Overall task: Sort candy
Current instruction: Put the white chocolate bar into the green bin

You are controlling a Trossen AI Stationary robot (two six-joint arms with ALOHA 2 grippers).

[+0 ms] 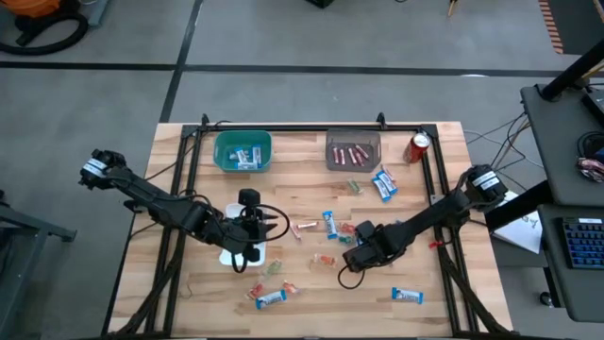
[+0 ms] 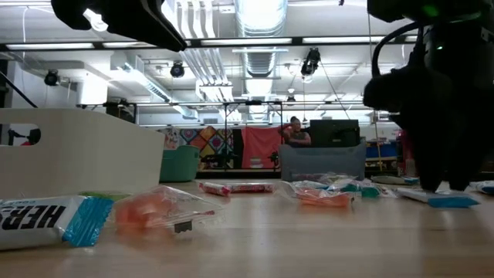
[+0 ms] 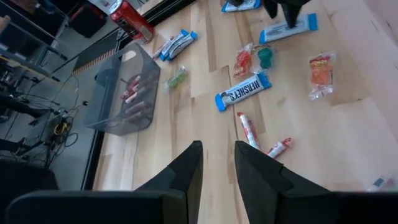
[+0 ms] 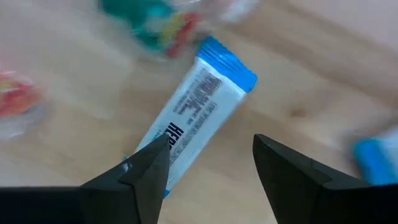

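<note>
Candy lies scattered over the wooden table (image 1: pixel 311 283): blue-and-white bars (image 1: pixel 329 224), pink sticks (image 3: pixel 249 129), and small orange (image 3: pixel 320 71) and green (image 3: pixel 265 57) pieces. My right gripper (image 4: pixel 211 146) points down, open, low over one blue-and-white bar (image 4: pixel 205 99) lying flat on the wood. One finger (image 4: pixel 146 168) stands over the bar's near end and the other beside it; whether either touches it does not show. My left gripper (image 3: pixel 217 149) hovers left of the table's middle (image 1: pixel 281 225), its fingers a narrow gap apart with nothing between them.
At the far edge stand a teal bin (image 1: pixel 243 151) holding blue-and-white bars, a grey bin (image 1: pixel 353 151) holding pink sticks, and a red soda can (image 1: pixel 418 147). A white container (image 2: pixel 77 147) sits under the left arm. Black rails (image 1: pixel 189 189) run along the table's sides.
</note>
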